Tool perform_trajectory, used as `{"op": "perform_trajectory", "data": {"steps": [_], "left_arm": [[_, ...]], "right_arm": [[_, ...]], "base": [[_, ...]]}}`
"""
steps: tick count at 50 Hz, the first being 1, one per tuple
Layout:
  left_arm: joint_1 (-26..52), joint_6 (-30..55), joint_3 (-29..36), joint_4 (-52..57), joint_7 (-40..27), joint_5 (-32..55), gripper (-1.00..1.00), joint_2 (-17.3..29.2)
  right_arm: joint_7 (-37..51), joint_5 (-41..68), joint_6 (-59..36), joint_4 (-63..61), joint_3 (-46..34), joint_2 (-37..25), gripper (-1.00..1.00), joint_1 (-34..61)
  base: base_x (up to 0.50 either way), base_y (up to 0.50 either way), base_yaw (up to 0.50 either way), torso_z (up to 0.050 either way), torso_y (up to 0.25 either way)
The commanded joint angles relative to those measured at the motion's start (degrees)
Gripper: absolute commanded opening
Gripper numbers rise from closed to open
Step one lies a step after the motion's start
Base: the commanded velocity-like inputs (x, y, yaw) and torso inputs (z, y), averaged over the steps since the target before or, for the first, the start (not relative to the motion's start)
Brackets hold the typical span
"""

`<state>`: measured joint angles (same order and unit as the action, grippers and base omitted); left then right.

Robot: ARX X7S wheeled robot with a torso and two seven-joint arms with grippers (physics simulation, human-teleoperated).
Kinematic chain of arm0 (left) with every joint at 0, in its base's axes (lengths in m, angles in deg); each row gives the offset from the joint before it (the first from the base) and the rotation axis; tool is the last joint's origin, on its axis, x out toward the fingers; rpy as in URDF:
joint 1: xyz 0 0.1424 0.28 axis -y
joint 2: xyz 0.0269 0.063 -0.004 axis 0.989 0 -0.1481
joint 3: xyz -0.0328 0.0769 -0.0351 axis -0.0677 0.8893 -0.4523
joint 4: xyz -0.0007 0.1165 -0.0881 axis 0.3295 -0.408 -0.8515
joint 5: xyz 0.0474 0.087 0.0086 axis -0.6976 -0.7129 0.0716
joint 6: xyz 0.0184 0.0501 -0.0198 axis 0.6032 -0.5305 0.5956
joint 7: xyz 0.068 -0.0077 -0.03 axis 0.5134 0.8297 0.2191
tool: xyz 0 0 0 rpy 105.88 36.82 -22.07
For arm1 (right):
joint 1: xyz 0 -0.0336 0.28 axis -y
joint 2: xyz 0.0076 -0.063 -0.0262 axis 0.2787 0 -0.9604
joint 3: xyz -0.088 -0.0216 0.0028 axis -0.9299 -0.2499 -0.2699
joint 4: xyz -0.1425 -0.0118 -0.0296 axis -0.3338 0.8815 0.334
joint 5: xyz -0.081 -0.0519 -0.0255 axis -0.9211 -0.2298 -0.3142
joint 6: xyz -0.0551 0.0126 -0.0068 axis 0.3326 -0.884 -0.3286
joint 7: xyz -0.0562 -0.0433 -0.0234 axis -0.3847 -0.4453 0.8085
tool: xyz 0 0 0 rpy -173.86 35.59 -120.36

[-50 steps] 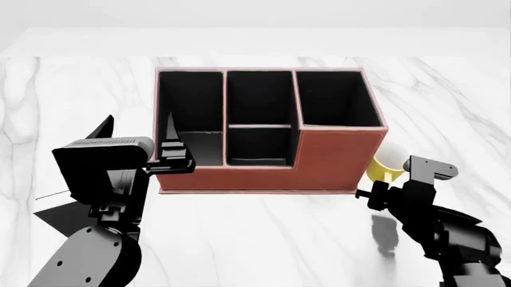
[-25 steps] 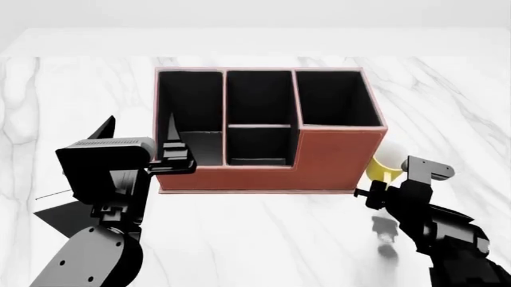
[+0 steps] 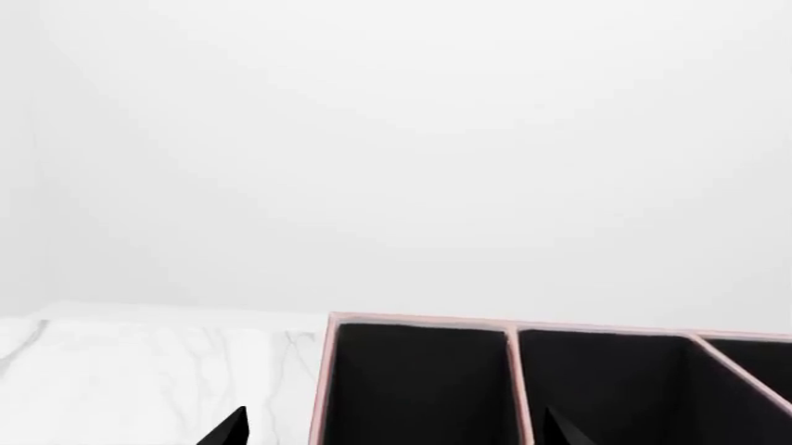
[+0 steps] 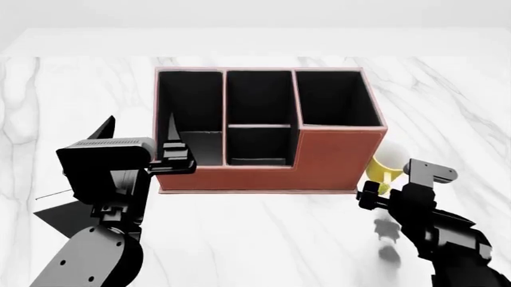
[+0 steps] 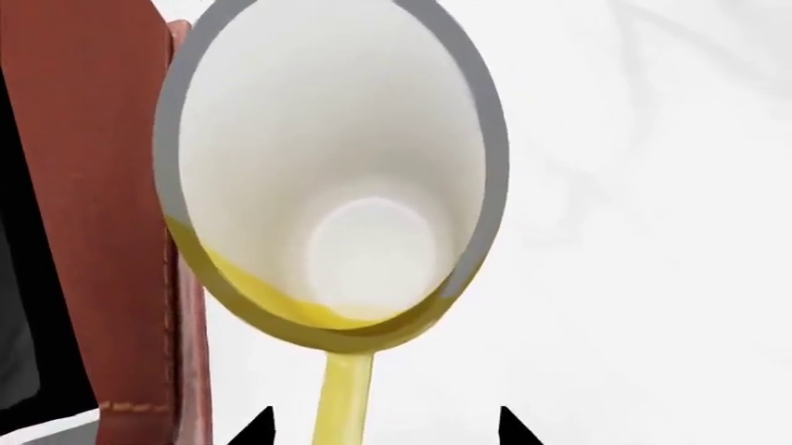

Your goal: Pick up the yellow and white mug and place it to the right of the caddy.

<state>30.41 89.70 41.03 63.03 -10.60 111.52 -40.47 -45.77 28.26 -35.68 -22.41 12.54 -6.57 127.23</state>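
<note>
Yellow outside and white inside, the mug [image 5: 332,185] stands directly ahead of the right pincer [image 5: 377,428], its loop handle [image 5: 341,399] running back between the two black fingertips. Those tips stand apart on either side of the handle and touch nothing visible, so the right pincer is released. The mug is just beside the caddy [image 4: 267,128], against its right-hand wall, which is where the task wants it.

Judged from this, the risk is contact on withdrawal or re-approach. The handle lies between the tips, so any sideways drift of the right pincer would catch it and turn or tip the mug. The mug also stands so close to the caddy wall [image 5: 93,213] that a push from the pincer side could drive it against the wall or shift the caddy.

From the head camera, most of the mug [image 4: 383,160] shows, beside the caddy corner and above the right fingertips. Whether mug and wall actually touch cannot be told. The left pincer [image 4: 172,152] hangs at the caddy's left front corner; its tips [image 3: 236,428] appear spread, with nothing between them, so it is released as well.
</note>
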Motion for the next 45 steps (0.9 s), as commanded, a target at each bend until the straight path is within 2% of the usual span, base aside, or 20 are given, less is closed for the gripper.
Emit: {"op": "perform_trajectory", "data": {"steps": [1,7,21,45], "left_arm": [[0.0,0.0,0.1,0.0,-0.1,0.1,1.0,0.1],[0.1,-0.1,0.1,-0.1,-0.2,0.2,1.0,0.1],[0.1,0.0,0.1,0.2,-0.4,0.5,1.0,0.3],[0.1,-0.6,0.5,-0.2,-0.4,0.5,1.0,0.4]], "right_arm": [[1.2,-0.2,-1.1,-3.2,0.7,-0.6,1.0,-1.6],[1.0,-0.1,-0.9,-3.0,0.8,-0.8,1.0,-1.7],[6.1,4.1,-9.3,-21.6,3.3,-4.2,1.0,-10.2],[8.3,8.8,-10.4,-36.8,6.9,-5.9,1.0,-21.8]], "base": [[0.0,0.0,0.0,0.0,0.0],[0.0,0.0,0.0,0.0,0.0],[0.0,0.0,0.0,0.0,0.0],[0.0,0.0,0.0,0.0,0.0]]}}
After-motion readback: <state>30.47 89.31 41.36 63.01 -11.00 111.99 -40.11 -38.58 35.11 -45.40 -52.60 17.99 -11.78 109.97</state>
